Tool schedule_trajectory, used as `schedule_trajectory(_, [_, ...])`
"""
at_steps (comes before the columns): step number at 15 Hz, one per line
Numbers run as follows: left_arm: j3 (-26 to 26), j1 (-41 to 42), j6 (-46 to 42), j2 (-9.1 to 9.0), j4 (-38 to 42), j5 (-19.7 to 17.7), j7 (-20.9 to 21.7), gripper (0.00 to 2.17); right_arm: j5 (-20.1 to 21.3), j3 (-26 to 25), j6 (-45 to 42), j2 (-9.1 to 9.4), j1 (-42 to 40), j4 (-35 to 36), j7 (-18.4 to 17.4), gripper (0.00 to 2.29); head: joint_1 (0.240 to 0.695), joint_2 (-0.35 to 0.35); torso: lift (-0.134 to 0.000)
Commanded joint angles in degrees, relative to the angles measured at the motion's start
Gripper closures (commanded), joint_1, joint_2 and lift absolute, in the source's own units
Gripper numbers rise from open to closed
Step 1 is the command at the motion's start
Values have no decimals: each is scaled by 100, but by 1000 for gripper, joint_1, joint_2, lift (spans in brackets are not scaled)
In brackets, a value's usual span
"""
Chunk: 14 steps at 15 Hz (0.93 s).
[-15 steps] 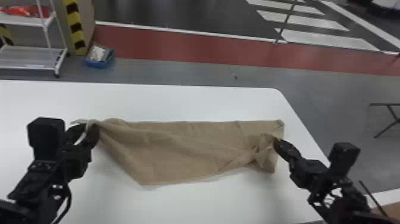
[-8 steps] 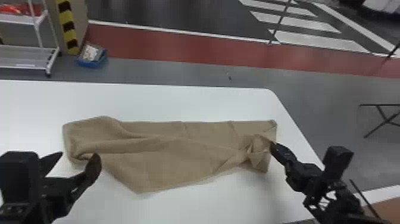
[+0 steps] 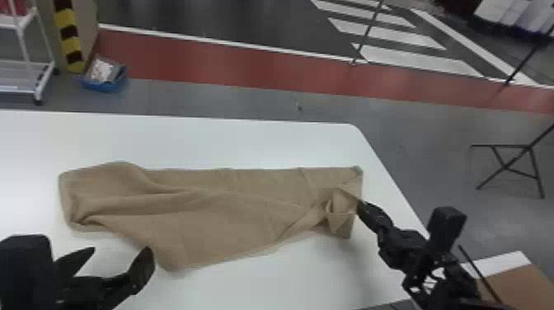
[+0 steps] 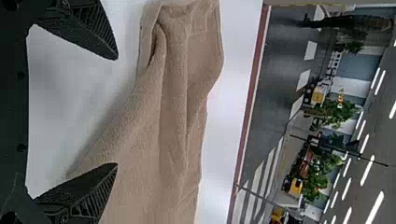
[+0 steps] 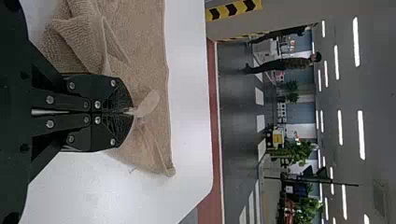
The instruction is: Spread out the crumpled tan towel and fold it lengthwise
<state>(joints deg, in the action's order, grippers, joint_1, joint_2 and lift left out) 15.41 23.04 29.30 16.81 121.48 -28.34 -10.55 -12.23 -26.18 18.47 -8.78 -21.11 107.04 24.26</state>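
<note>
the tan cloth towel (image 3: 222, 218), pinched by the black right claw (image 5: 129, 112), is being left rumpled by the withdrawn, open black left claw (image 3: 119, 252).

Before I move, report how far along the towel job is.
Not done yet, by the look of it: the towel lies stretched in a long strip across the table. In hand: the right claw pinches a bunched bit near its right end; the left claw is open, off the cloth. Left to do: flatten that bunch and the left-end creases, then even up the slanting near edge into a neat lengthwise fold.
</note>
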Motion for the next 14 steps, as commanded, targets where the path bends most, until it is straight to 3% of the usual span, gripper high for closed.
schedule_trajectory(1, [138,-212,37,-37,-81,-207,-9,87,1,-19,-76,-1,-42,1,0,1416,695,-350,-124])
schedule_trajectory(5, [481,-774,353,-195,-582,-67,-272,90,-16,-37,-251,8,-113,-8,0,1413,695,-350,-124])
schedule_trajectory(9, [595,-950,670,-319,-740,381,-466,97,-69,-142,-322,-1,-139,-43,0,1416,695,-350,-124])
schedule_trajectory(12, [604,-950,811,-319,-696,355,-475,421,-78,-142,-410,-10,-104,-122,0,1413,695,-350,-124])
schedule_trajectory(14, [630,-968,793,-362,-687,346,-545,1072,-87,-133,-497,-10,-86,-192,0,1413,695,-350,-124])
